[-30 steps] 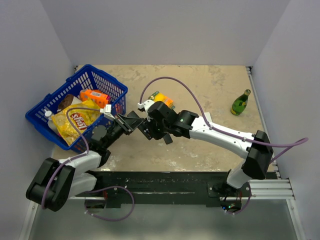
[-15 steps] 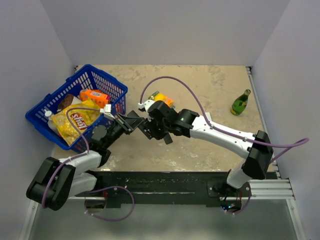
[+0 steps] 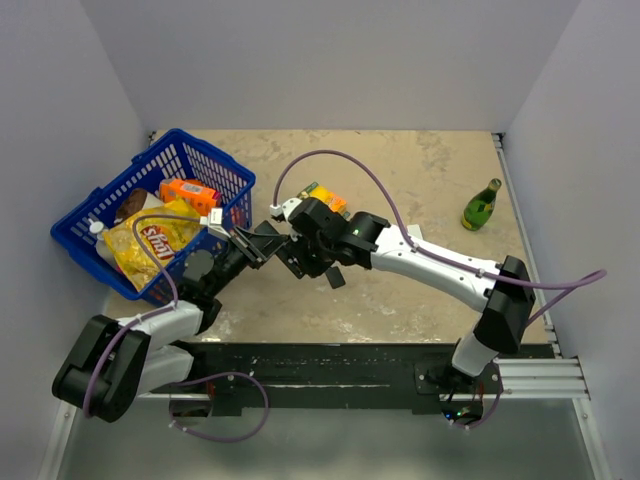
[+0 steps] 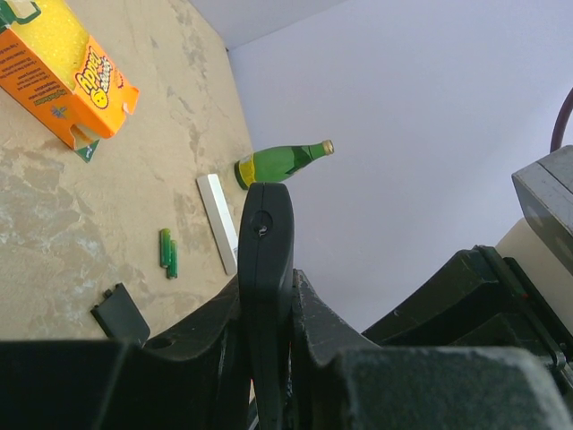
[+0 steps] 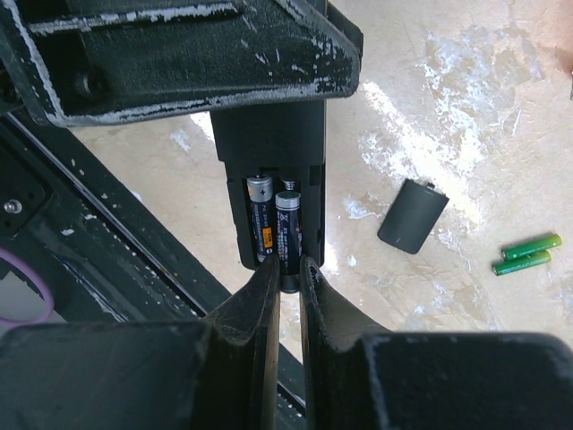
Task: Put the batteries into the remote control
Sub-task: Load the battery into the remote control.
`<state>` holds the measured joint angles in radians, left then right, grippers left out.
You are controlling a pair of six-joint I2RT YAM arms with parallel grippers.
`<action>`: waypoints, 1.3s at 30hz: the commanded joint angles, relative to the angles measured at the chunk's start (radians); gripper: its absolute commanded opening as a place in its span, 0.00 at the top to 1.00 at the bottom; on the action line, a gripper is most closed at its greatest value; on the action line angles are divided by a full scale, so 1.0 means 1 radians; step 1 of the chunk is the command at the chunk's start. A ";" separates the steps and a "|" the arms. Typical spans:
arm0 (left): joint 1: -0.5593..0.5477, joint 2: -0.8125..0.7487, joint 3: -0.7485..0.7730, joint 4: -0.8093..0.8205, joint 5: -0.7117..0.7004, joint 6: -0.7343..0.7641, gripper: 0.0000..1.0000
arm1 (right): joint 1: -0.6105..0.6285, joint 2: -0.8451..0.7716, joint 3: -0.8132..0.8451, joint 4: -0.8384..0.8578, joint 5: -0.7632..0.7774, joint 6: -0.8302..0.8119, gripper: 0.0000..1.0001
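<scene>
The left gripper clamps the remote control, its bay holding 2 black batteries, 1 pinched by the right gripper.

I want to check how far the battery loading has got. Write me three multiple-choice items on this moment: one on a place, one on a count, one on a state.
1. Where do the two green batteries lie?
A. in a blue basket
B. on the table, near the black cover
C. on top of an orange box

2. How many black batteries show in the open compartment of the remote control?
A. none
B. one
C. two

3. What is the state of the left gripper?
A. open above the table
B. shut on the remote control
C. shut on a green bottle

Key:
1 B, the right wrist view shows them side by side on the bare table by the cover.
2 C, two dark cells lie side by side in the compartment.
3 B, the left wrist view shows its fingers clamped on the black bar.
</scene>
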<state>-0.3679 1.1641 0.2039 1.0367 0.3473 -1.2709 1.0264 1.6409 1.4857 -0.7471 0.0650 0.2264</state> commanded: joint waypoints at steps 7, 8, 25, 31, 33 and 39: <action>-0.011 -0.032 0.037 0.108 0.018 -0.027 1.00 | 0.001 0.022 0.079 -0.046 0.024 -0.013 0.81; -0.011 -0.029 0.034 0.114 0.016 -0.031 1.00 | 0.001 0.022 0.079 -0.049 0.024 -0.013 0.80; -0.011 -0.004 -0.006 0.184 -0.004 -0.128 1.00 | 0.001 -0.007 0.091 -0.031 0.047 -0.010 0.84; -0.012 -0.004 -0.015 0.195 -0.008 -0.157 1.00 | 0.001 0.013 0.133 -0.052 0.048 -0.016 0.84; -0.014 -0.006 -0.014 0.195 -0.005 -0.159 1.00 | 0.001 0.020 0.142 -0.061 0.048 -0.018 0.84; -0.014 -0.009 -0.014 0.204 -0.002 -0.171 1.00 | 0.001 0.030 0.157 -0.070 0.047 -0.019 0.84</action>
<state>-0.3698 1.1687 0.1848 1.1297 0.3267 -1.3968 1.0275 1.6539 1.5978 -0.8112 0.0898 0.2188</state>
